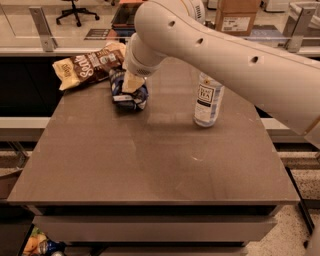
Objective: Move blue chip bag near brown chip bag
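Setting: we look across a grey-brown table (150,165) in an office, with a cardboard box (235,15) and a desk chair (75,9) behind it.
Brown chip bag: it lies flat at the far left corner (87,67), its tan end hanging a little over the edge.
Blue chip bag: it sits crumpled on the table (136,100), just to the right of the brown one and, as far as we can tell, touching it.
Gripper: it sits low at the back of the table (131,89), a little left of centre, under the big white arm (225,55), pressed down into the blue bag.
Fingers: the tan fingers (132,80) are spread wide at the bunched foil; we judge they have let go of the bag.
Bystander: a tea bottle (208,100) stands upright, well apart to the right.
Step in hand: we judge the bag is at its goal, so moving the gripper away is what remains.
How to do it well: we would part the grip fully before rising, then lift straight up so the foil does not snag and drag, and keep the elbow away from the bottle.
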Robot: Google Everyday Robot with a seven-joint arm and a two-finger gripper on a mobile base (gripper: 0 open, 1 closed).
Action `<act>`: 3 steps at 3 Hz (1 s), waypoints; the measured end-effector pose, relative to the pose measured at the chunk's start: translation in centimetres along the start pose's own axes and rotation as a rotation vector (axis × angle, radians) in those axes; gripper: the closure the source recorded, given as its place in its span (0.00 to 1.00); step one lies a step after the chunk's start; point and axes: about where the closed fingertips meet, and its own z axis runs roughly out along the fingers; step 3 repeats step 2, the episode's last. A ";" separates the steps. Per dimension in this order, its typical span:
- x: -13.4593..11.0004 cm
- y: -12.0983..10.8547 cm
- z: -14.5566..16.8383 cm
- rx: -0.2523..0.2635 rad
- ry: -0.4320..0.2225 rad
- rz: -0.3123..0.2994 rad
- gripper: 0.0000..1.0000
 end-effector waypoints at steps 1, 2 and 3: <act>-0.1 0.1 0.1 -0.002 0.000 -0.001 0.00; -0.1 0.1 0.1 -0.002 0.000 -0.001 0.00; -0.1 0.1 0.1 -0.002 0.000 -0.001 0.00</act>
